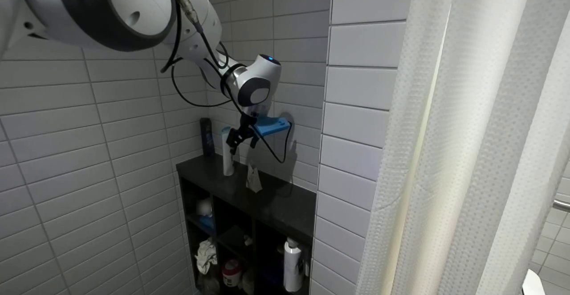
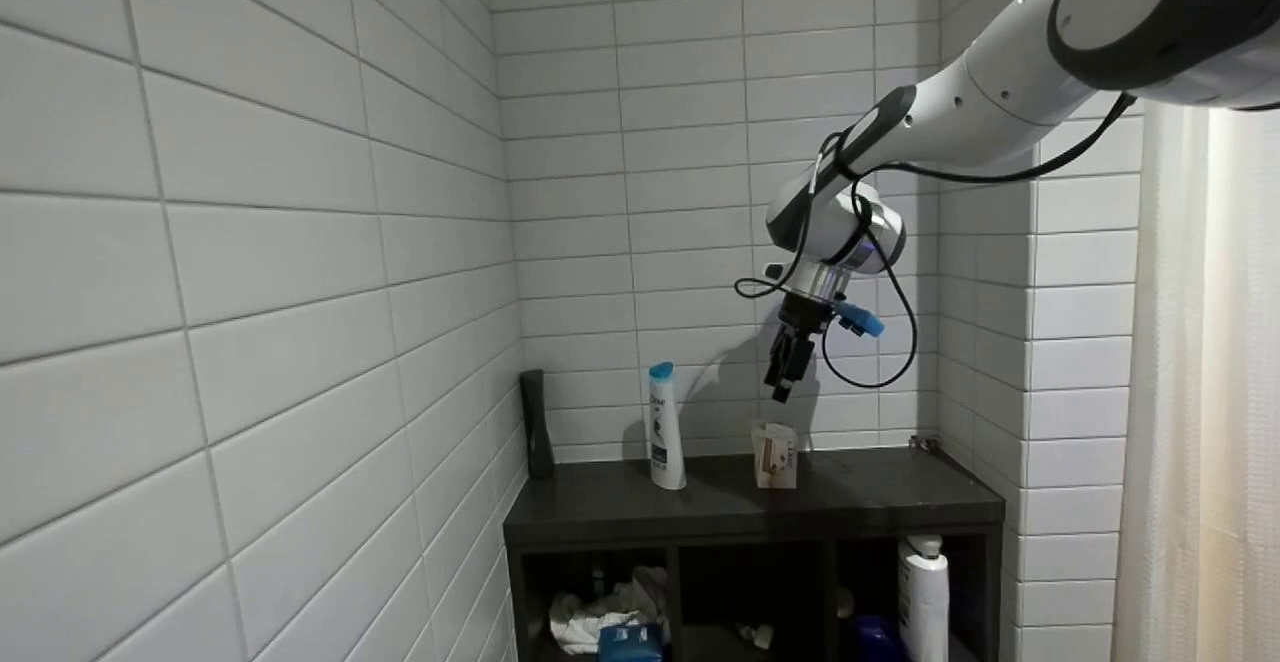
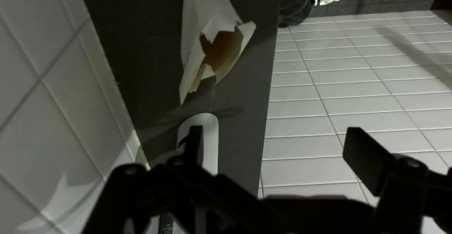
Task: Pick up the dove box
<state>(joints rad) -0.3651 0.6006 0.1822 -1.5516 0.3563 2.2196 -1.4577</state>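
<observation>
Gripper (image 3: 274,138) lies nearest the camera, across the bottom of the wrist view. Its two fingers stand wide apart, one at lower centre and one at lower right.

Dove box (image 3: 204,18): located at upper centre of the wrist view, apart from the fingers. Its torn end faces the camera, with ragged flaps around a brown interior. In an exterior view, the box rests on top of the dark shelf unit (image 2: 750,525), right of centre, a printed panel toward the camera. The gripper is above it in the frame, with a visible gap between them.

White bottle (image 2: 665,430), blue cap: upright on the same top, left of the box in both exterior views, the two not touching. The wrist view shows it partly covered by the finger at lower centre.

Dark bottle (image 1: 206,137): farther left, beside the tiled walls (image 1: 67,152).

Robot arm (image 1: 140,1): enters from the upper left of an exterior view. A blue part (image 1: 271,126) is mounted beside the gripper.

Lower compartments (image 2: 745,582): white cloth (image 2: 585,622) at bottom left of the unit, blue packet (image 2: 630,642) in front of it, tall white container (image 2: 923,597) at right.

White curtain (image 1: 463,130): hangs at the right in both exterior views.
</observation>
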